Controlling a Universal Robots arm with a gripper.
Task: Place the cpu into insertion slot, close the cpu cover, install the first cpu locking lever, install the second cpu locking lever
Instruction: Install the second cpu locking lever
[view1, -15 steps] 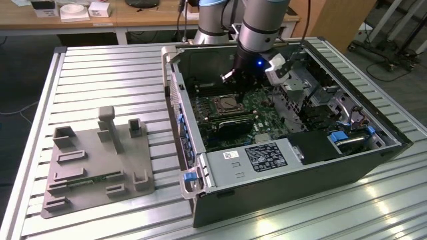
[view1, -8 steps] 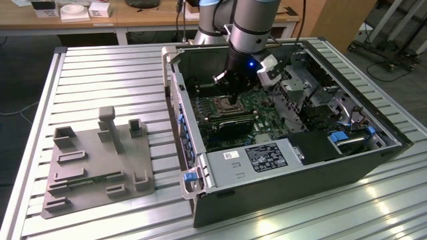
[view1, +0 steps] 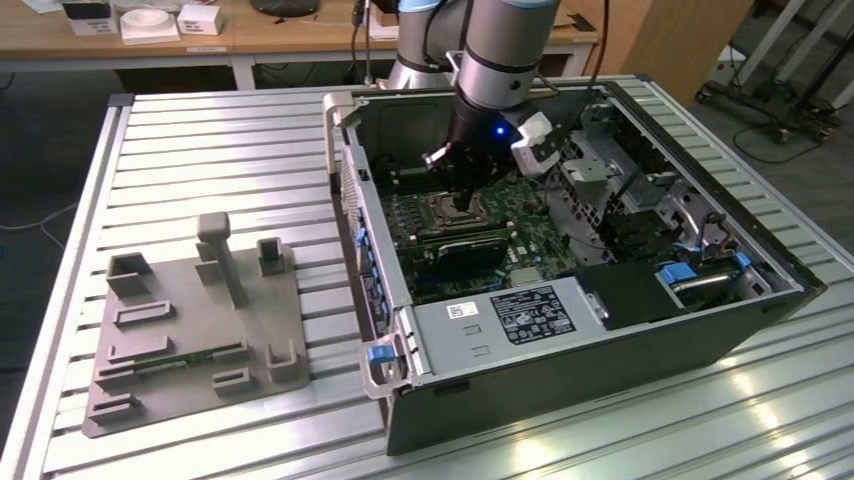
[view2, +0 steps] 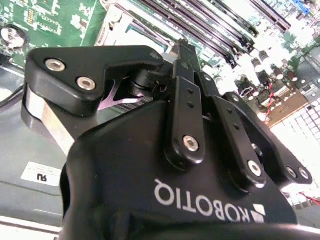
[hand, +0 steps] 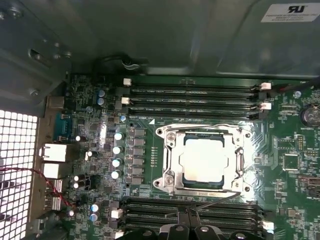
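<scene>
**Greens, Silvers and Blacks Inside the Case**

The cpu (hand: 202, 159) shows a pale silver-grey top, framed by the silver cpu cover (hand: 171, 159). Around it spreads green circuit board (hand: 282, 145), with black memory slots (hand: 195, 97) at its 12 o'clock. The gripper (view2: 182, 50) is matt black. The ribbed desk (view1: 214, 150) is light grey-silver.

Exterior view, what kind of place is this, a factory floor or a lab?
Probably a robotics lab or workshop: an open computer case lies on a slatted metal table under the arm, a grey parts fixture sits beside it, and wooden desks stand behind.
</scene>
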